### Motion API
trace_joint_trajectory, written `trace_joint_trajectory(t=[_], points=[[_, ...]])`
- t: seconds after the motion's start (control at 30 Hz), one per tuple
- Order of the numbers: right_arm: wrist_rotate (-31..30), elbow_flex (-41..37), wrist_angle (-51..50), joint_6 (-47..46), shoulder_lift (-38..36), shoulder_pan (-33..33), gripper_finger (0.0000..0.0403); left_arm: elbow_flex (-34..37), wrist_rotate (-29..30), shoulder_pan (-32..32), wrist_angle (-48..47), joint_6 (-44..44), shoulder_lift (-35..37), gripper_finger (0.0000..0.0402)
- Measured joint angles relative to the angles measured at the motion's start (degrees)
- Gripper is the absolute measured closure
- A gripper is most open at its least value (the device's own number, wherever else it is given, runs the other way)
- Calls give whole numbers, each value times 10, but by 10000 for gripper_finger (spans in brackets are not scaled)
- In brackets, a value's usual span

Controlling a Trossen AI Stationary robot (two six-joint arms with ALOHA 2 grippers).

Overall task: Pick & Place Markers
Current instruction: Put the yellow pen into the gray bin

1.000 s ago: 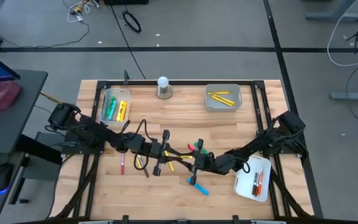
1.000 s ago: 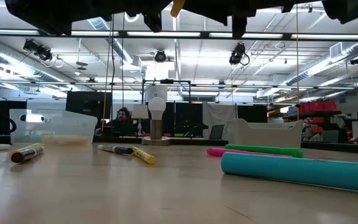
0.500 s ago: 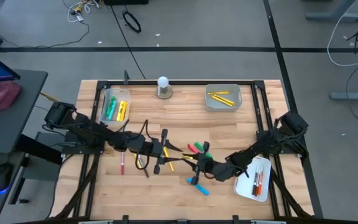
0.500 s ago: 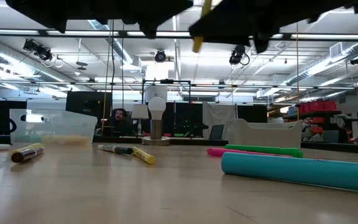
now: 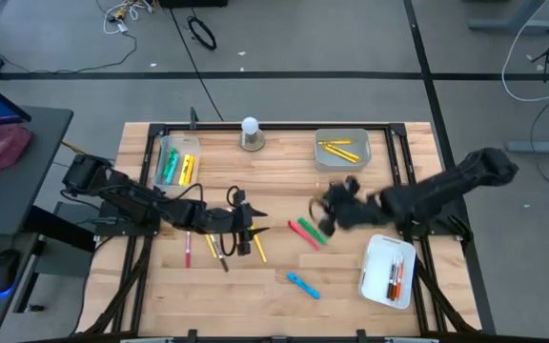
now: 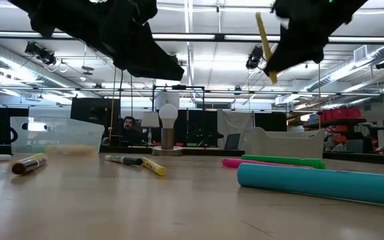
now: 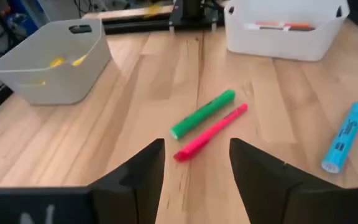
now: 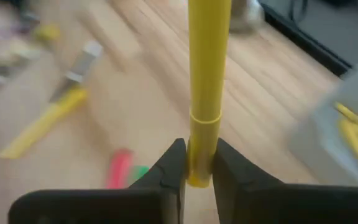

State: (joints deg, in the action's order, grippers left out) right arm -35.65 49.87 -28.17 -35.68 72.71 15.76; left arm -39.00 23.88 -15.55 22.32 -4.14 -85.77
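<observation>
My right gripper (image 5: 326, 213) hangs over the table's middle right, shut on a yellow marker (image 8: 204, 74), which also shows high in the low view as a slanting yellow marker (image 6: 266, 47). My left gripper (image 7: 196, 163) stands open left of centre as the left gripper (image 5: 255, 225), with nothing between its fingers. Beyond its fingers a green marker (image 7: 202, 114) and a pink marker (image 7: 211, 132) lie flat side by side. A light blue marker (image 5: 303, 285), a yellow marker (image 5: 258, 250), a dark marker (image 5: 217, 253) and a pink marker (image 5: 187, 251) also lie on the table. My right gripper pinches the yellow marker near one end (image 8: 197, 167) between its two fingers. The marker stands up across the fingers, from their tips back toward the wrist camera. It is lifted clear of the table and slants steeply upward from the grip.
A grey bin (image 5: 342, 162) with yellow markers stands at the far right. A clear tray (image 5: 165, 157) with green and yellow markers stands far left. A white tray (image 5: 377, 286) with red and dark markers lies near right. A white ball on a base (image 5: 250, 133) stands at the far edge.
The two grippers met over the table's middle at the yellow marker. My left gripper has let go, opened and drawn back toward the left. My right gripper has carried the marker toward the far right, toward the grey bin, and has turned as it went.
</observation>
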Motion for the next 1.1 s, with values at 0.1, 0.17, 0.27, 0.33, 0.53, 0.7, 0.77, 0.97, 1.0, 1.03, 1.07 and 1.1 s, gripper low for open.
trace_joint_trajectory(t=[0.1, 0.17, 0.27, 0.33, 0.53, 0.7, 0.77, 0.97, 1.0, 1.03, 1.07, 1.1], points=[[85, 0, -49, 70, -15, -114, 356, 0, -1, 0, 0, 3, -5, 221], [141, 0, -66, 133, -10, -191, 356, 0, -1, 0, 4, 2, -5, 224], [189, 0, -97, 230, 14, -301, 356, 0, -1, 0, 5, 3, -5, 225], [183, 0, -115, 296, 33, -363, 356, 0, -1, 0, 6, 3, -5, 225], [177, 0, -133, 426, 103, -493, 356, 0, -1, 1, 6, 4, -5, 225], [175, 0, -129, 483, 160, -538, 356, 0, -1, 10, 4, 3, -5, 225], [170, 0, -125, 493, 179, -547, 356, 0, -1, 13, 4, 3, -5, 225], [143, 0, -110, 504, 207, -555, 337, 0, -1, 13, 4, 3, -5, 225], [139, 0, -107, 504, 207, -555, 331, 0, -1, 13, 4, 3, -5, 225], [137, 0, -104, 506, 207, -555, 325, 0, -1, 12, 4, 3, -5, 225], [136, 0, -101, 507, 207, -555, 318, 0, -1, 12, 3, 3, -5, 225], [136, 0, -98, 508, 207, -555, 312, 0, -1, 12, 3, 3, -5, 225]])
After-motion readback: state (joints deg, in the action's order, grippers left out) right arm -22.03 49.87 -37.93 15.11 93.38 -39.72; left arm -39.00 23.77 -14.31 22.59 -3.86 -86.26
